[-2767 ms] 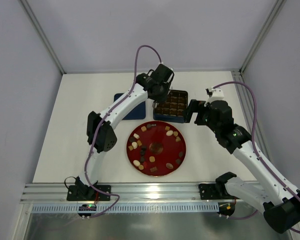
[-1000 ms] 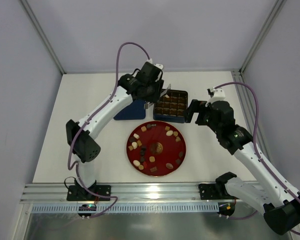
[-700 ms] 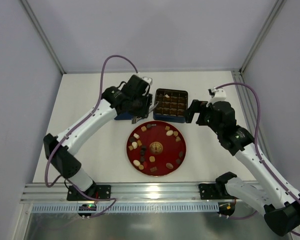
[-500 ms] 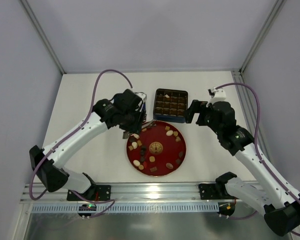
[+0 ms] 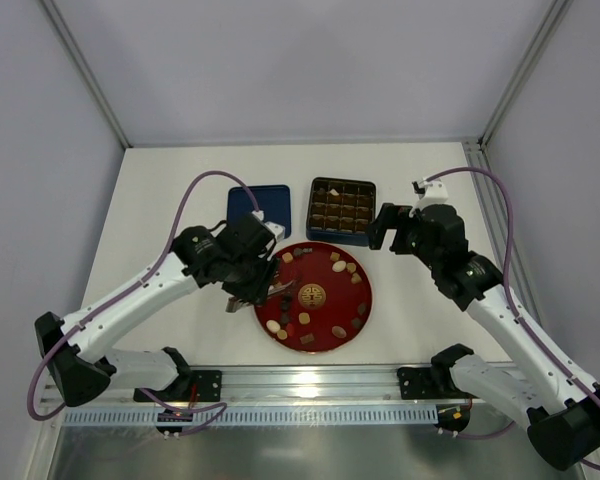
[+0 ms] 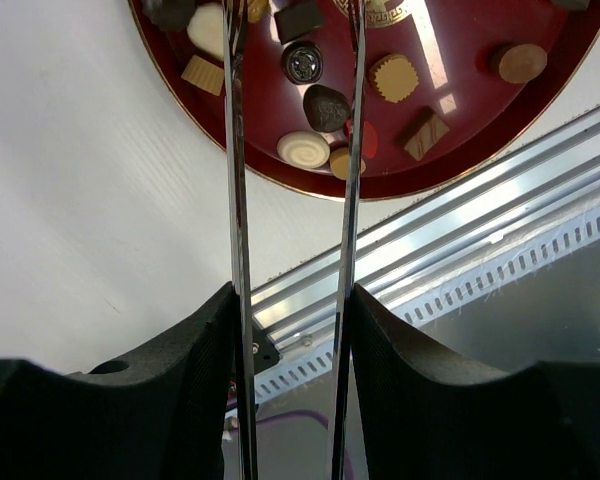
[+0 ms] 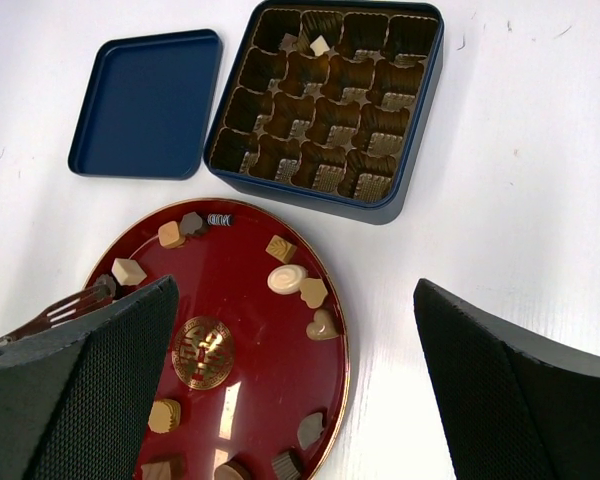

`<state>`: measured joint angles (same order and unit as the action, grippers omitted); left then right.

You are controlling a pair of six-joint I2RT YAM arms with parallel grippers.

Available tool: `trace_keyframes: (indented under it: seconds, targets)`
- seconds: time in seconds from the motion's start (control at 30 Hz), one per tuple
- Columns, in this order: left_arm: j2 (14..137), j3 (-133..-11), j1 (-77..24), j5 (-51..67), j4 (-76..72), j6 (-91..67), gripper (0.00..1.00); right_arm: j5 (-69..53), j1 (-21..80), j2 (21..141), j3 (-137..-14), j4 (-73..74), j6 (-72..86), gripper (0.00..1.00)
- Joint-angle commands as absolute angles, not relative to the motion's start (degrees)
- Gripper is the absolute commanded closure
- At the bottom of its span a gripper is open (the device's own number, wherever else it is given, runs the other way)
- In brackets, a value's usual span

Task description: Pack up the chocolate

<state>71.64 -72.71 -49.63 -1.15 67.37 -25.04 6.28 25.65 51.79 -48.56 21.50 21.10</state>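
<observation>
One round red plate (image 7: pixel 250 330) carries the chocolate (image 7: pixel 287 278): upward of a dozen small pieces, dark, tan and cream. The exact number is unclear where the left hand (image 5: pixel 280 290) covers some. One dark blue tin (image 7: pixel 310 198) has sixteen compartments, four by four, with one cream piece (image 7: pixel 320 45) plainly inside. One blue lid (image 7: pixel 145 105) lies on the worktop (image 7: pixel 500 200). There are two arms (image 5: pixel 130 298).

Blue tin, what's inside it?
The tin holds a grid of brown cups; one cream chocolate sits in a far-row cup. Nothing covers it; dark pieces would blend in.
</observation>
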Motion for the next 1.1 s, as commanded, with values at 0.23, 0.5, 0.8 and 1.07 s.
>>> trace_keyframes:
  seconds: [0.23,0.5,0.8,1.07]
  targets:
    - [72.0,-71.9,-51.3,-0.2,68.6,-25.4,0.54,6.5,25.4,51.7,-48.5,19.2,21.3,0.0]
    - [73.8,-72.1,-51.5,-0.2,68.2,-25.5,0.55,6.6,25.4,51.6,-48.4,19.2,21.3,0.0]
    - [74.9,-71.9,-51.9,-0.2,68.0,-25.3,0.57,6.5,25.4,51.6,-48.0,19.0,21.5,0.0]
    - [75.9,-71.7,-52.1,-0.2,67.8,-25.2,0.59,6.8,25.4,51.3,-47.8,19.0,21.4,0.0]
